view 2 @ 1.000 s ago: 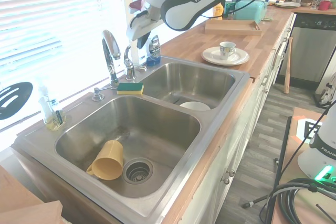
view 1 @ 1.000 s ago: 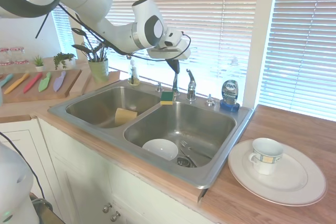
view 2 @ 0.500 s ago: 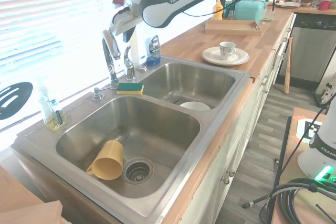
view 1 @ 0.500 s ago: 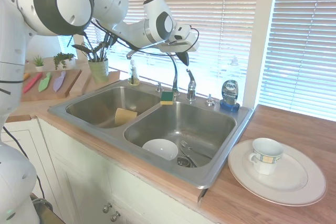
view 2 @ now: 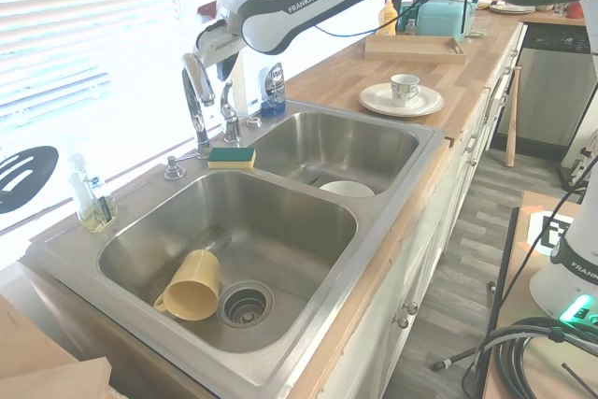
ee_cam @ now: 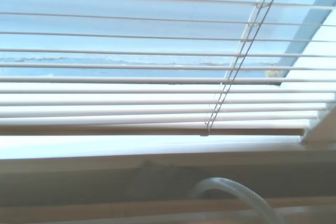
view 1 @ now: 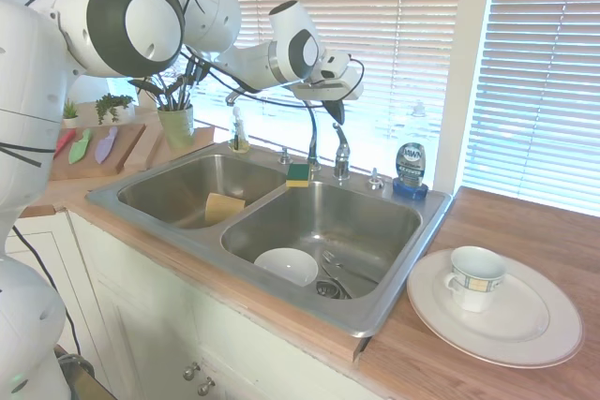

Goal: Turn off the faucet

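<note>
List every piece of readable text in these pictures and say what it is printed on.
"FRANKA EMIKA": on the robot's forearm, second exterior view.
"Dawn", only just legible: blue label of the dish soap bottle.
Mug pattern: no text readable.
Wrist view: window blinds and a curved faucet spout, no text.

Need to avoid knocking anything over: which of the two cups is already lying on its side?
The yellow cup in the sink basin with the drain strainer lies on its side. The white mug stands upright on its plate on the counter.
</note>
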Tool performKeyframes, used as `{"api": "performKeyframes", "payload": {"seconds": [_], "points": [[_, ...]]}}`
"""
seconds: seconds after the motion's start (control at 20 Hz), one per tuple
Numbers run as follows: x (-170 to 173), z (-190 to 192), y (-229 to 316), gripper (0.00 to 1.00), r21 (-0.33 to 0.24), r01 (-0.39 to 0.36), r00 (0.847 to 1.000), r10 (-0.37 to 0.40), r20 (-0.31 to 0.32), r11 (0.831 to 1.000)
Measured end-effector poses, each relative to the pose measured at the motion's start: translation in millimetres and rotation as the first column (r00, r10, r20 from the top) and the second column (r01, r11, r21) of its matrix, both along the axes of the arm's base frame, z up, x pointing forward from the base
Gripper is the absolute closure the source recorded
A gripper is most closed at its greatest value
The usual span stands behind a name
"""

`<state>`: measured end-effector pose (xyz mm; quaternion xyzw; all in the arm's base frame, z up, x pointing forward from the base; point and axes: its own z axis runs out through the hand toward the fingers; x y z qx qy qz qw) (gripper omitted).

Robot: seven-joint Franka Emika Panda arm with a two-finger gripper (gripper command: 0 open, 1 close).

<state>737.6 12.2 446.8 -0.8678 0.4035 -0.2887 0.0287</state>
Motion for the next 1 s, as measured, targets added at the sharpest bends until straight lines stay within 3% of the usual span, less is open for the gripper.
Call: {"api": "performKeyframes", "payload": {"seconds": [1.0], "points": [[-16.4, -38.8, -9.7, 1.00, 0.027, 0.001, 0.999, 0.000, -0.044, 1.000]]}}
